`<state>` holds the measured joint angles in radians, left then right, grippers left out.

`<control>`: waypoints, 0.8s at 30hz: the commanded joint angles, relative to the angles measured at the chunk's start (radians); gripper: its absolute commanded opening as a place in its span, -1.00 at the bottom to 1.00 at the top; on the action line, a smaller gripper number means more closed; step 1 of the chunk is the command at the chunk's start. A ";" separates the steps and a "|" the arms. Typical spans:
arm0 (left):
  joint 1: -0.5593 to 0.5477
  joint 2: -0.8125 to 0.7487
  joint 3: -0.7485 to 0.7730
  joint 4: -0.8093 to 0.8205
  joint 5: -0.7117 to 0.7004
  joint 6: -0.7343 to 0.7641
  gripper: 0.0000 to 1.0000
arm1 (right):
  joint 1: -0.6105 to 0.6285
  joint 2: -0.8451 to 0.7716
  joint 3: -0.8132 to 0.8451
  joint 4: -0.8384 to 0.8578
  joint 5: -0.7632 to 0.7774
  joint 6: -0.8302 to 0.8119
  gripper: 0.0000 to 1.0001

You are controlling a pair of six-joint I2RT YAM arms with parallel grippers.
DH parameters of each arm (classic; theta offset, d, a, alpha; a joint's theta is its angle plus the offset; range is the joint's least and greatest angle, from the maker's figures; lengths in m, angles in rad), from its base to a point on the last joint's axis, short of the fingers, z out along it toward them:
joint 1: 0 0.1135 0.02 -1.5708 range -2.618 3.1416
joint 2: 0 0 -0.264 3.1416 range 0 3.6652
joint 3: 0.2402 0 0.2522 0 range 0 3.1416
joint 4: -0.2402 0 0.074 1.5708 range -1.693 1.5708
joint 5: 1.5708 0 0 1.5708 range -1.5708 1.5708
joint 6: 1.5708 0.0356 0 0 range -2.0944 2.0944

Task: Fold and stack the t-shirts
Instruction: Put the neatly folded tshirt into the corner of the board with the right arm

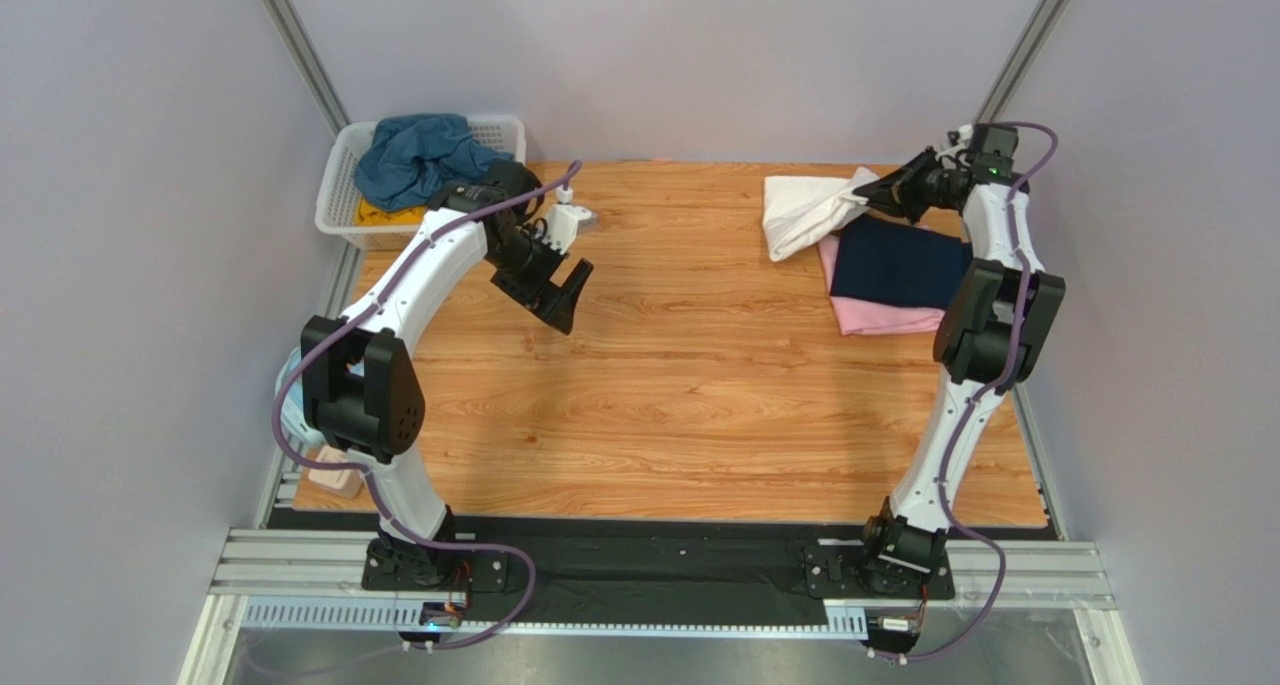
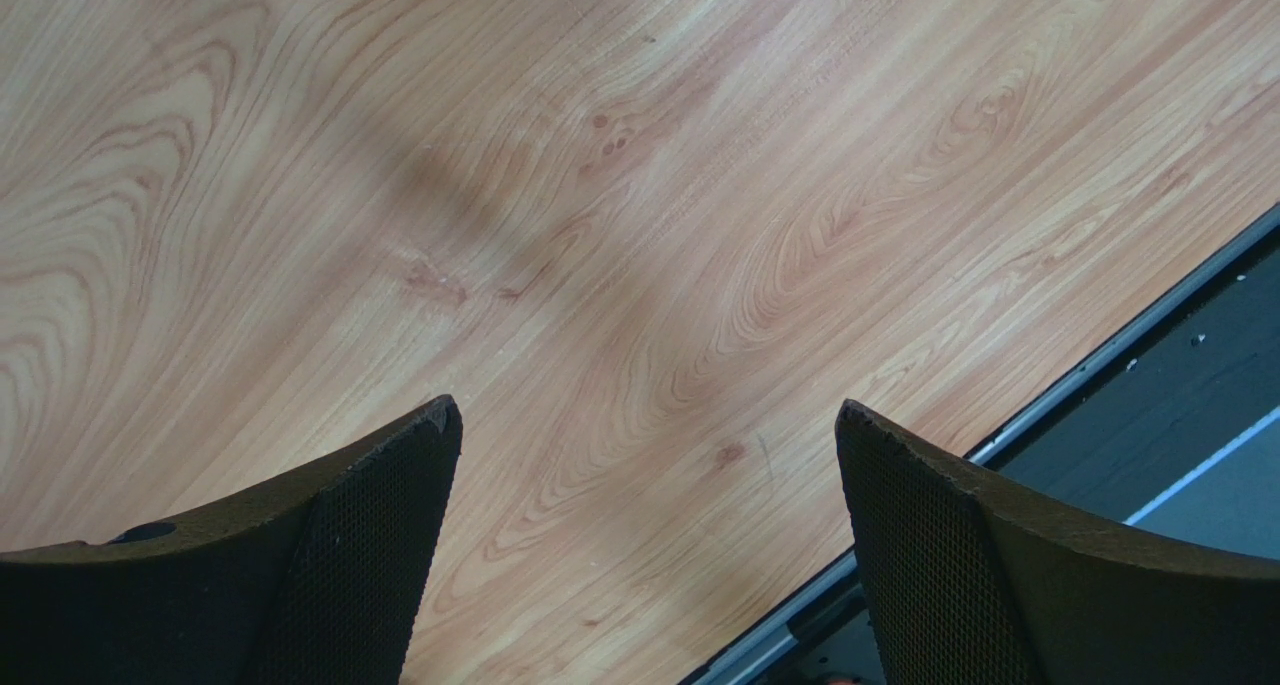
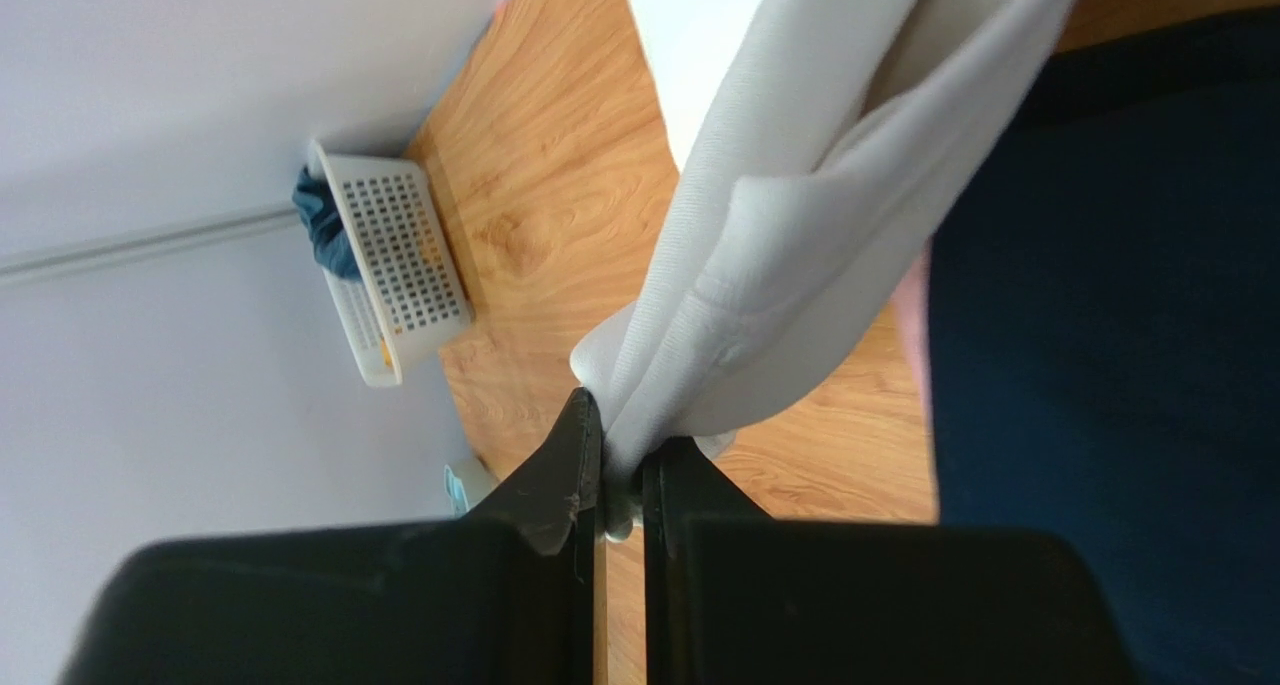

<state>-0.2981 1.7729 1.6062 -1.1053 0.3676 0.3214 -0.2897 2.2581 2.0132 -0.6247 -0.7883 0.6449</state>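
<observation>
- My left pincer [image 1: 568, 298] hangs released, jaws spread wide, over bare table [image 1: 691, 400] well to the left of the navy t-shirt [image 1: 899, 261]. It holds nothing.
- The navy t-shirt lies folded flat on a pink t-shirt [image 1: 879, 318], whose edge shows along the navy one's near and left sides. I read this as the stack under way.
- My right pincer [image 1: 869, 196] is clenched on a fold of the white t-shirt [image 1: 796, 208], just beyond the navy one's far-left corner. The wrist view shows cloth nipped between the fingers and draping away.
- The white t-shirt sits bunched, touching the far-left edge of the stack, so I judge it is the one in hand, being folded or dragged toward the pile.
- The next move calls for carrying that edge across without rumpling the navy layer. My free left pincer may need to pin or lift the other side.
- Far left of the navy t-shirt, a white basket [image 1: 338, 190] holds a teal-blue t-shirt [image 1: 421, 153] and a yellow one [image 1: 383, 216], both unfolded.
- I can read no brand, label or writing anywhere.
</observation>
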 commanded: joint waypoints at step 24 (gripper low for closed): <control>0.005 -0.061 -0.060 0.022 0.047 0.007 0.99 | -0.172 -0.038 0.181 -0.009 -0.098 0.085 -1.00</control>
<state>-0.2981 1.7576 1.5688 -1.1000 0.3950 0.3214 -0.4213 2.3711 2.2288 -0.6857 -0.8280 0.6933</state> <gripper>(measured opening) 0.995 0.046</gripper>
